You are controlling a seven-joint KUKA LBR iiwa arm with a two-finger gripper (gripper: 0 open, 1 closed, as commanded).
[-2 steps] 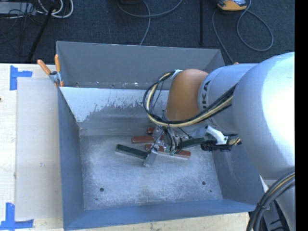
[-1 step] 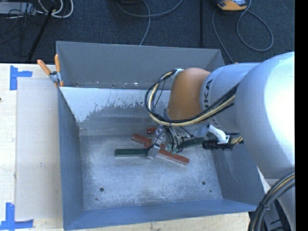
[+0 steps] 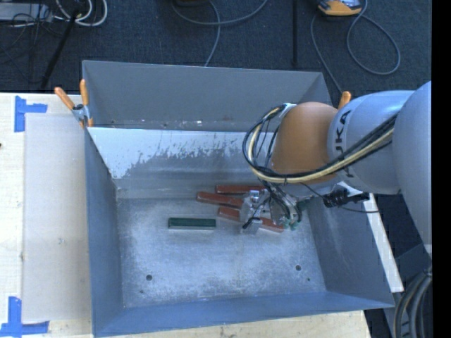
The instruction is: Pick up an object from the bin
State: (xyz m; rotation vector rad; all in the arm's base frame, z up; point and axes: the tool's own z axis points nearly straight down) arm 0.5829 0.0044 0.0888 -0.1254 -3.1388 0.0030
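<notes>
Over the red-brown bars [image 3: 224, 197], pincer [image 3: 255, 215] low, open or closed unclear, green bar [image 3: 192, 223] apart leftward

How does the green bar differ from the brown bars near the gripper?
The green bar is dark green; the brown bars are reddish brown. The green bar lies alone, apart from the gripper; the brown bars lie clustered, partly under it. Both are slim bars lying flat on the bin floor.

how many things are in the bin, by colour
dark green bar: 1
reddish-brown bars: 3 that can be told apart, heaped by the pincer, which may hide more
total: 4 visible
</notes>
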